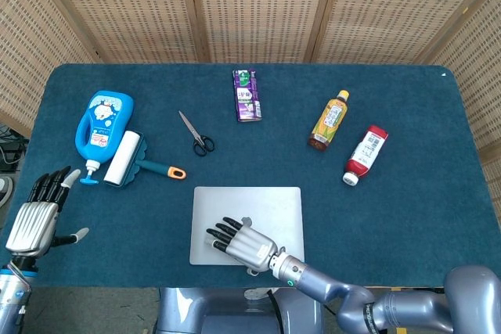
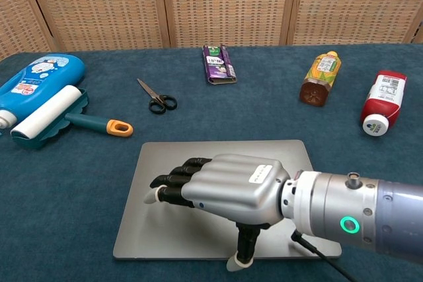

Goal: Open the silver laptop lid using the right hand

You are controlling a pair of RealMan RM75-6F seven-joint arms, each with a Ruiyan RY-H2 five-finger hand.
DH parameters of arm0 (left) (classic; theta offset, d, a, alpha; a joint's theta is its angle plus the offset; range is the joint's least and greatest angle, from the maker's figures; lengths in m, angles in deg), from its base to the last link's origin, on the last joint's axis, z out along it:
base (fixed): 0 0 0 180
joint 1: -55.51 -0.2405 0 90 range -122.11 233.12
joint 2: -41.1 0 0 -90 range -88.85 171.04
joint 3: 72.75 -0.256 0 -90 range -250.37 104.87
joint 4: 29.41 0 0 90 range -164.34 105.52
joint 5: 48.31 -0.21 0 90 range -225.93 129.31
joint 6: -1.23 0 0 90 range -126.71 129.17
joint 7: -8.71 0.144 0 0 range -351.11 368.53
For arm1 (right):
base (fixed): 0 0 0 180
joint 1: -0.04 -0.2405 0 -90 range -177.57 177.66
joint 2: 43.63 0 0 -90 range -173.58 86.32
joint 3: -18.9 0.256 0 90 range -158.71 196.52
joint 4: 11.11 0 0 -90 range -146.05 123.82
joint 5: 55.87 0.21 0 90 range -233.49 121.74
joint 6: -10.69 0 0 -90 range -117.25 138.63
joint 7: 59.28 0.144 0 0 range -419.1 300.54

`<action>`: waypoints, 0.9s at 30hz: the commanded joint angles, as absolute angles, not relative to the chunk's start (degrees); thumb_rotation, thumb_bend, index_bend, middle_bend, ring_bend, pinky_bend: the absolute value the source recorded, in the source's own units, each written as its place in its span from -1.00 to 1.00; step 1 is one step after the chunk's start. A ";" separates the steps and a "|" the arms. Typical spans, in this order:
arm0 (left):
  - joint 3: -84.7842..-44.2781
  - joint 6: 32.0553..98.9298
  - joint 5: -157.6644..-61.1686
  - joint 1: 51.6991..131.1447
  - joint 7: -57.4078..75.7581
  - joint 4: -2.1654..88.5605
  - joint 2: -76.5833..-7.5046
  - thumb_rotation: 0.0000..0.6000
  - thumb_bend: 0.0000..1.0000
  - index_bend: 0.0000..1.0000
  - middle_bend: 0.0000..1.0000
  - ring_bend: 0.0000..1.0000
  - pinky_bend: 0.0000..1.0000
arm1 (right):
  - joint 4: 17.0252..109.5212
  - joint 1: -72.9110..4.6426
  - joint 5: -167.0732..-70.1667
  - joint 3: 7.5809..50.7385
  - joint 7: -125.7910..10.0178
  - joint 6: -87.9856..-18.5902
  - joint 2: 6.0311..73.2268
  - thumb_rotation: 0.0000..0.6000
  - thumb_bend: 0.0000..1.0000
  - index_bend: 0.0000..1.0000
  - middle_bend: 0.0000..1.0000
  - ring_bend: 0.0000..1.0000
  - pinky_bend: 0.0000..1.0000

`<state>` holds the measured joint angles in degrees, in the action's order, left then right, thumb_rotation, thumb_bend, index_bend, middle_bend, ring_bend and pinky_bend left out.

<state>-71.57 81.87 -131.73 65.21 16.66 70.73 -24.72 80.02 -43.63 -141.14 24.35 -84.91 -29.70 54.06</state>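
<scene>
The silver laptop (image 1: 270, 205) lies shut near the table's front edge, its lid (image 2: 264, 151) flat. My right hand (image 1: 243, 242) hovers palm down over the front left part of the lid, fingers stretched out toward the left and holding nothing. In the chest view the right hand (image 2: 225, 189) covers the lid's logo, and its thumb hangs down at the laptop's front edge. Whether the fingers touch the lid is unclear. My left hand (image 1: 35, 217) is off at the table's front left corner, fingers spread and empty.
Behind the laptop lie a blue detergent bottle (image 1: 102, 119), a lint roller (image 1: 129, 158), scissors (image 1: 196, 134), a purple packet (image 1: 246, 95), a yellow drink bottle (image 1: 329, 120) and a white-capped red bottle (image 1: 365, 154).
</scene>
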 commanded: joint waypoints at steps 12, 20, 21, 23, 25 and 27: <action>-71.55 81.84 -132.00 65.03 17.29 70.68 -25.05 1.00 -1.00 -1.00 -1.00 -1.00 -1.00 | 77.29 -44.05 -140.71 21.91 -86.01 -32.69 56.93 1.00 -0.87 -0.86 -1.00 -1.00 -1.00; -71.16 81.78 -131.43 64.95 17.18 70.68 -25.12 1.00 -1.00 -1.00 -1.00 -1.00 -1.00 | 75.46 -44.30 -140.20 21.67 -85.98 -33.92 58.27 1.00 -0.81 -0.82 -1.00 -1.00 -1.00; -71.17 81.75 -131.49 64.96 17.17 70.65 -25.12 1.00 -1.00 -1.00 -1.00 -1.00 -1.00 | 74.98 -44.33 -140.04 21.61 -86.09 -34.05 58.55 1.00 -0.80 -0.82 -1.00 -1.00 -1.00; -71.19 81.70 -131.64 64.97 17.08 70.62 -25.12 1.00 -1.00 -1.00 -1.00 -1.00 -1.00 | 74.16 -44.33 -139.85 21.52 -86.03 -34.38 59.15 1.00 -0.74 -0.81 -1.00 -1.00 -1.00; -71.18 81.74 -131.69 64.94 17.02 70.59 -25.12 1.00 -1.00 -1.00 -1.00 -1.00 -1.00 | 73.83 -44.40 -139.70 21.48 -85.80 -34.50 59.36 1.00 -0.69 -0.80 -1.00 -1.00 -1.00; -71.18 81.67 -131.72 64.95 17.02 70.60 -25.13 1.00 -1.00 -1.00 -1.00 -1.00 -1.00 | 73.43 -44.51 -139.57 21.50 -85.82 -34.71 59.53 1.00 -0.65 -0.79 -1.00 -1.00 -1.00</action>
